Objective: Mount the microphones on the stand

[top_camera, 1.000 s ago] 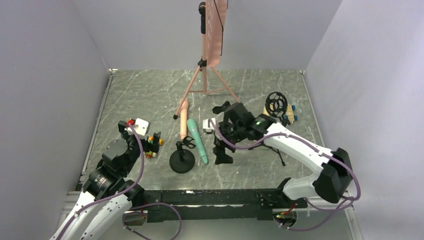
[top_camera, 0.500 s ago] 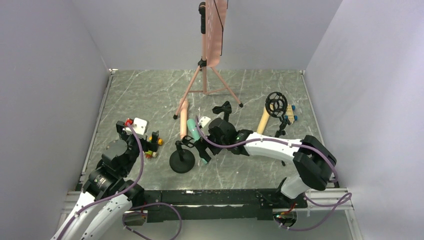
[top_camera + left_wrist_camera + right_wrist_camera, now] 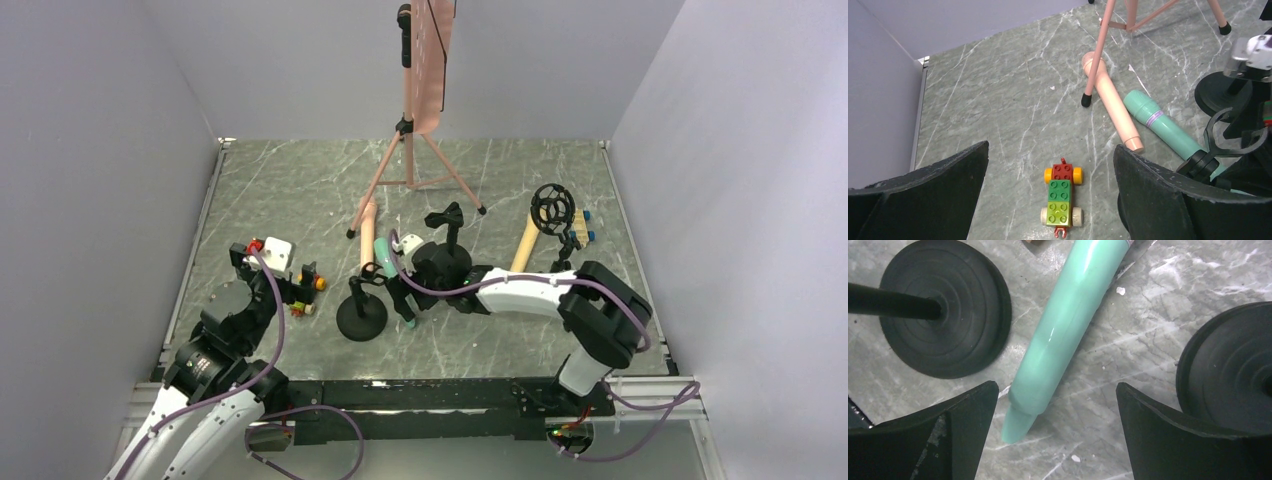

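Right wrist: straddles teal microphone (image 3: pixel 1068 325) with right gripper (image 3: pixel 1056 390) spread wide, empty; could roll it away or clip stand base (image 3: pixel 943 305), upper left.

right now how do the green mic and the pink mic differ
The green mic has a pale band near its head; the pink mic is plain. The open right gripper straddles the green mic's narrow end; none is at the pink mic. A tripod leg crosses the pink mic's head, not the green mic's. Both lie flat on the table.
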